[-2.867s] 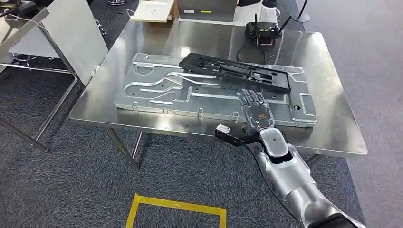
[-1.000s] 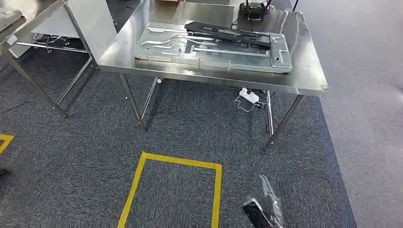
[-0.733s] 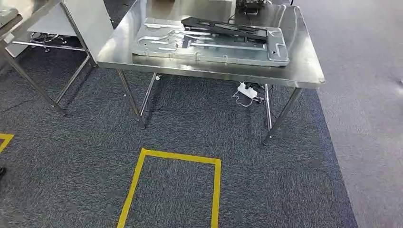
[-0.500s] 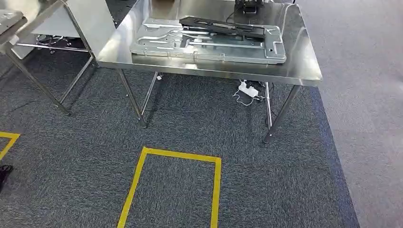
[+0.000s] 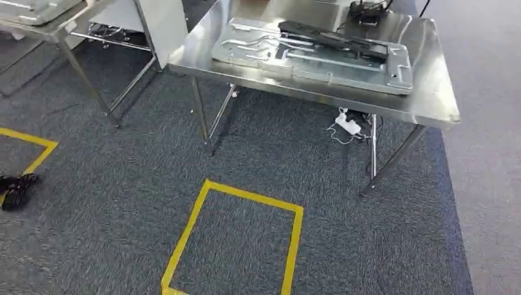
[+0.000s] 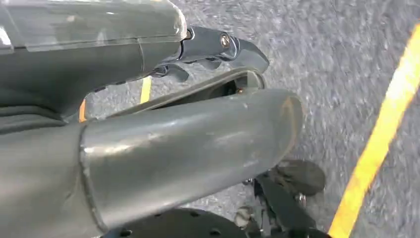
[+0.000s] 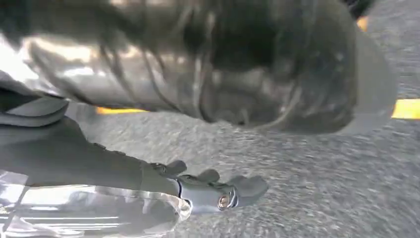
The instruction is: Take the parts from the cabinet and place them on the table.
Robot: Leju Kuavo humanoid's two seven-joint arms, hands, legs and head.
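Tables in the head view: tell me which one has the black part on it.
The steel table on the right: a black part lies across the silver panel on it. The left table carries only a silver piece.

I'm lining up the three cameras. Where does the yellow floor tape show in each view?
Head view: yellow floor tape outlines a rectangle, low centre.
Left wrist view: a slanted stripe beyond the left hand.
Right wrist view: short pieces behind the right hand.
Shared landmark: the grey carpet beneath it.
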